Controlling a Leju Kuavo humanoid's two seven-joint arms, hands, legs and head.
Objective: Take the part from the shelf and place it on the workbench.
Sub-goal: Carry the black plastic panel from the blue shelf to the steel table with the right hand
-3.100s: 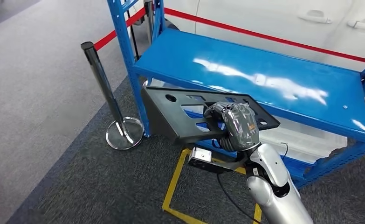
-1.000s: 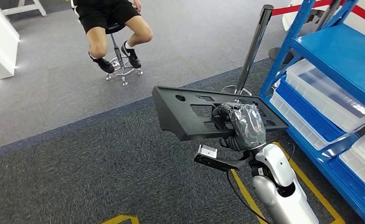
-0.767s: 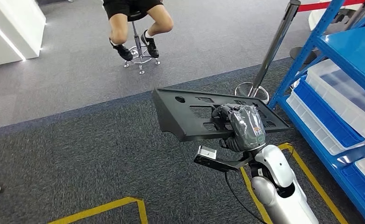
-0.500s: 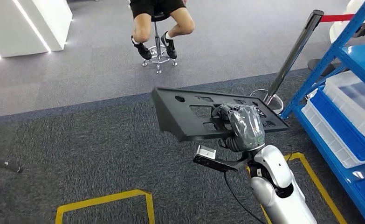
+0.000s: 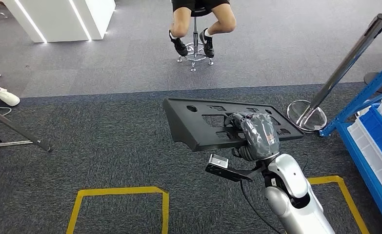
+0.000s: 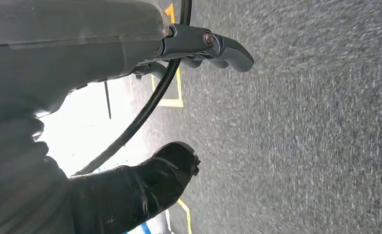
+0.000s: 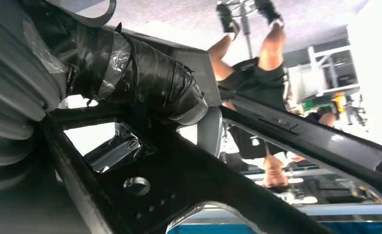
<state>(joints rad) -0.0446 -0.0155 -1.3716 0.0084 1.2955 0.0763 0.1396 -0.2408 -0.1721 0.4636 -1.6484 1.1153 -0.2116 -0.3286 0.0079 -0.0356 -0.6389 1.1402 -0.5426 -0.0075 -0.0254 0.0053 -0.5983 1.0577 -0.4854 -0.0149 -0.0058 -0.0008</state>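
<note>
While its fingers (image 5: 235, 120) curl through a slot, the right hand (image 5: 257, 135) grips a flat black perforated plastic panel (image 5: 198, 124) level above dark grey carpet (image 5: 106, 151).

grey carpet floor (image 5: 106, 146), yellow tape (image 5: 120, 191).

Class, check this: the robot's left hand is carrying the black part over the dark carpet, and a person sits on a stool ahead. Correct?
Not quite. The head view shows the right hand holding the black part, not the left. The rest stands: dark carpet below, a person on a stool ahead.
</note>
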